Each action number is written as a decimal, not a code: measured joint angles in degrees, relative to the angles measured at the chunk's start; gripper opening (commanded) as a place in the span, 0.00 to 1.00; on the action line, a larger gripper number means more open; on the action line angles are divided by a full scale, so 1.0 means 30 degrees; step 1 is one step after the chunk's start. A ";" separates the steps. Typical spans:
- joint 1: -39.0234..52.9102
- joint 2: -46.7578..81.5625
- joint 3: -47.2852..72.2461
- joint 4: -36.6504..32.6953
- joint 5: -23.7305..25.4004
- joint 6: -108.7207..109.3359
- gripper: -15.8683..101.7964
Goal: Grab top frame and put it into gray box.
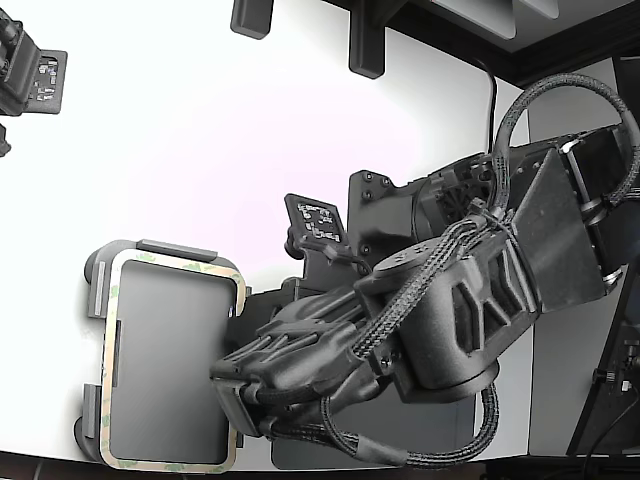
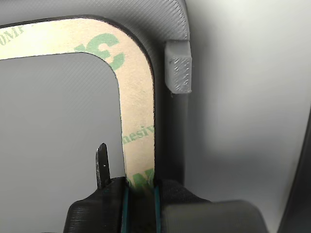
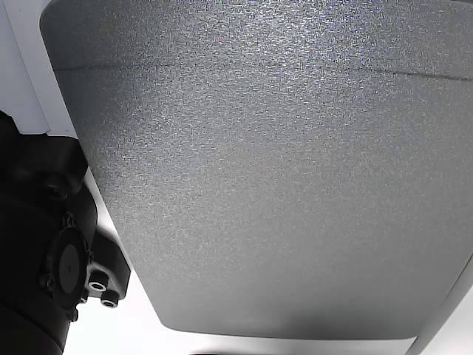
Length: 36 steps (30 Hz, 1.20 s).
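**Frame strip pinched at the tray's edge**

The fingers (image 2: 141, 187) are closing on one straight side of the top frame (image 2: 138, 111), pinching the strip edgewise; the tan band is running out from between them and curving round a corner ahead. In the exterior view the top frame (image 1: 172, 263) is lying over the gray box (image 1: 100, 275), its outline nearly matching the tray's, with the arm reaching in from the exterior view's right across the white surface (image 1: 200, 130). Just beside the fingers, on the outer side of the strip, a raised edge tab (image 2: 178, 67) of the gray box (image 2: 165, 19) is standing close to the frame. A darker mat (image 3: 259, 185) is filling the other view.

Judged from its thinness and paper-like printed face, the frame is likely light, flexible and prone to sagging or twisting when held at one point. A straight side, well clear of the tabs, is offering the best hold; whether the frame is fully seated cannot be told.
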 measured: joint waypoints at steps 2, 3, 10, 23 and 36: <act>0.0000 0.0059 0.0059 0.0000 0.0000 -0.0029 0.03; 0.0000 0.0088 0.0059 0.0000 0.0000 -0.0029 0.03; -0.0146 0.0117 0.0146 0.0000 0.0000 -0.0205 0.03; -0.0322 0.0146 0.0322 0.0000 0.0000 -0.0439 0.03; -0.0381 -0.0176 0.0264 0.0000 -0.0117 -0.0352 0.03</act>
